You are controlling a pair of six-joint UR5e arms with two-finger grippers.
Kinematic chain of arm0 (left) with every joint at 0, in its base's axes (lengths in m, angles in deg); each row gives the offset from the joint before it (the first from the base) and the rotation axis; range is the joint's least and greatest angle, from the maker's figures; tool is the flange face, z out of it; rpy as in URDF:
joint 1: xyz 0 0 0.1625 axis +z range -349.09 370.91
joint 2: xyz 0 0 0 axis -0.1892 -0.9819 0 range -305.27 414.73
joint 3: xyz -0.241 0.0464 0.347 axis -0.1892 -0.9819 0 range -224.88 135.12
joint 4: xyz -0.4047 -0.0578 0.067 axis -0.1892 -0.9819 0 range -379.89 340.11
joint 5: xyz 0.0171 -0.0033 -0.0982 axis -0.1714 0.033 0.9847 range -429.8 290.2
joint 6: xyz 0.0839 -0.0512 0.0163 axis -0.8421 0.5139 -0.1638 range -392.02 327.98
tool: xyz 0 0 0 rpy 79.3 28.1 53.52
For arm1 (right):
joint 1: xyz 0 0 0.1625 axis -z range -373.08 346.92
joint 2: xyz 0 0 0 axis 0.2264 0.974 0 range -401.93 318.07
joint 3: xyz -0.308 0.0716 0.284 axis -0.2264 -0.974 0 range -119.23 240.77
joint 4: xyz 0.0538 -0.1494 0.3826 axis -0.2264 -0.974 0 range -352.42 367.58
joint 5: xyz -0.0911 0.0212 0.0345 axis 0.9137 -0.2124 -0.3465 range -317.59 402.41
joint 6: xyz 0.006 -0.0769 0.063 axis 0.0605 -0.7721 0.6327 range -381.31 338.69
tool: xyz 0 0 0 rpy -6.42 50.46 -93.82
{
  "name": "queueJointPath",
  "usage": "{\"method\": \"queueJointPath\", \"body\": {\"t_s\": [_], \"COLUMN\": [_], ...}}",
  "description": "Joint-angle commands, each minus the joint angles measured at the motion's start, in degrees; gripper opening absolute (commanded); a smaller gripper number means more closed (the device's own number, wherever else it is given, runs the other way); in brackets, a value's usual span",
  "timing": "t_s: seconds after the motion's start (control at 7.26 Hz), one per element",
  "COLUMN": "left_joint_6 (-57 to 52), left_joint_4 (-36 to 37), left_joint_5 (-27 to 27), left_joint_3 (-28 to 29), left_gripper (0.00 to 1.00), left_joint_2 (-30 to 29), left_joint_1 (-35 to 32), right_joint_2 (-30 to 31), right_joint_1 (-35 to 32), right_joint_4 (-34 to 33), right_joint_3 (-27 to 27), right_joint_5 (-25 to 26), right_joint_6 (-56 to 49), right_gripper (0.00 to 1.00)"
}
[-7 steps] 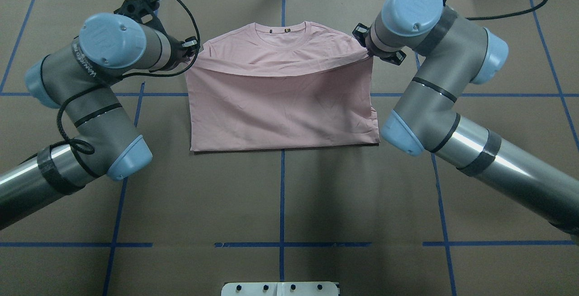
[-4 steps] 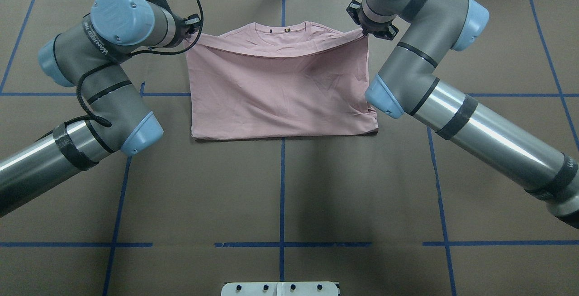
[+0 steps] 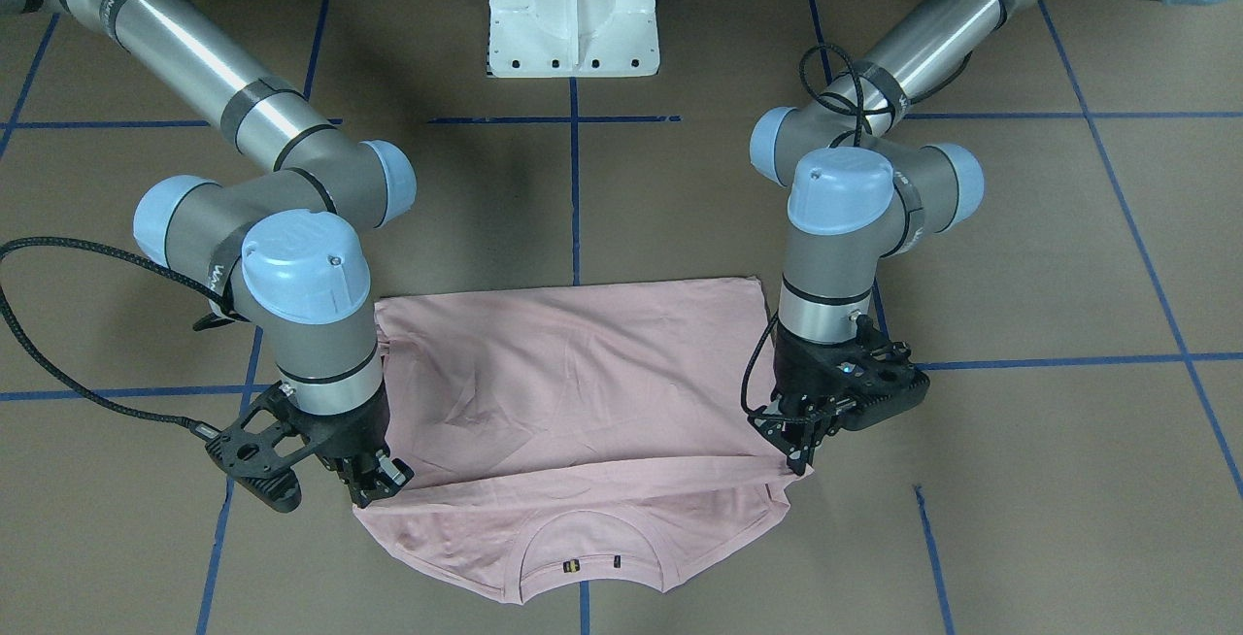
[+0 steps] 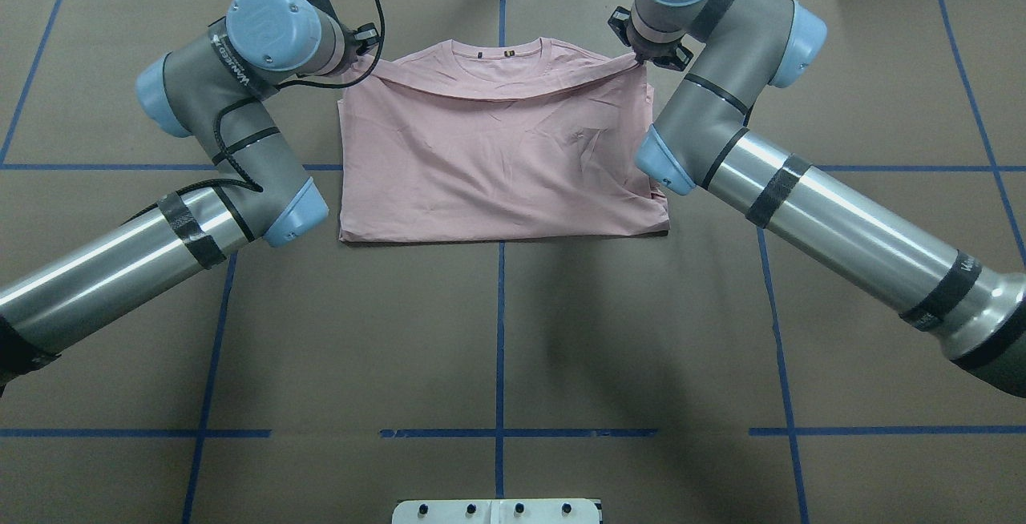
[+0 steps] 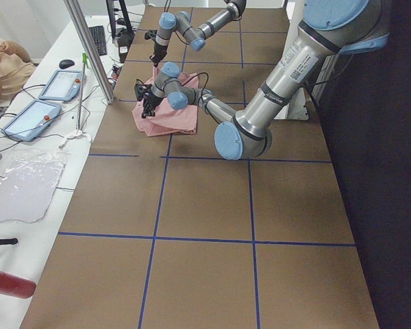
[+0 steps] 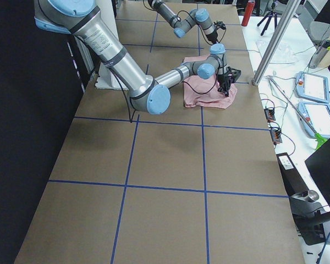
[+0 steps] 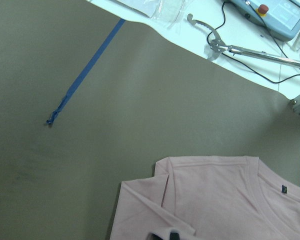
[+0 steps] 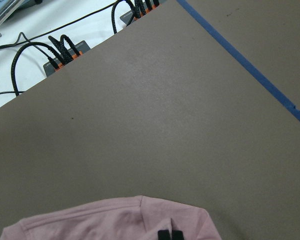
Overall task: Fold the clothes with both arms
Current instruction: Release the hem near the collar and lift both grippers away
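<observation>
The pale pink T-shirt (image 4: 497, 147) lies on the brown table, its lower half folded up toward the ribbed neck (image 4: 497, 55). Only plain fabric shows; the Snoopy print is hidden. My left gripper (image 4: 350, 69) is shut on the lifted edge at the shirt's left corner, which also shows in the front view (image 3: 798, 460). My right gripper (image 4: 639, 62) is shut on the right corner and shows in the front view (image 3: 381, 489). Both hold the edge just short of the shoulders. The wrist views show the pink cloth (image 7: 230, 200) (image 8: 115, 220) at the fingertips.
The white pedestal base (image 3: 573, 14) stands at the near edge. Blue tape lines (image 4: 498, 332) cross the brown table. Beyond the far edge are cables and a power strip (image 8: 65, 55), tablets (image 5: 58, 86) and a metal post (image 5: 89, 48).
Both arms have carried the gripped edge farther from the robot toward the neck. The near fold line has slid the same way, and the doubled part covers more of the shirt.
</observation>
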Motion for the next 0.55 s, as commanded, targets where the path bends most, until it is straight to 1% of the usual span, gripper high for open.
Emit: {"method": "queueJointPath", "body": {"t_s": [0.0,0.14,0.28,0.41], "left_joint_6": [0.0,0.1,0.1,0.1], "left_joint_4": [-4.5,-4.8,-4.9,-4.9], "left_joint_5": [0.0,0.0,0.0,0.0], "left_joint_3": [3.8,3.9,4.2,4.2], "left_gripper": [0.15,0.19,0.2,0.21], "left_joint_2": [0.0,0.2,0.2,0.2], "left_joint_1": [0.8,0.8,1.2,1.3], "right_joint_2": [0.0,0.0,0.0,-0.1], "right_joint_1": [0.6,0.8,0.8,0.8], "right_joint_4": [0.8,0.8,0.8,0.9], "right_joint_3": [-2.4,-2.5,-2.5,-3.9], "right_joint_5": [1.8,2.3,2.4,3.0], "right_joint_6": [-0.1,-0.1,-0.3,-1.5], "right_gripper": [0.0,0.0,0.0,0.0]}}
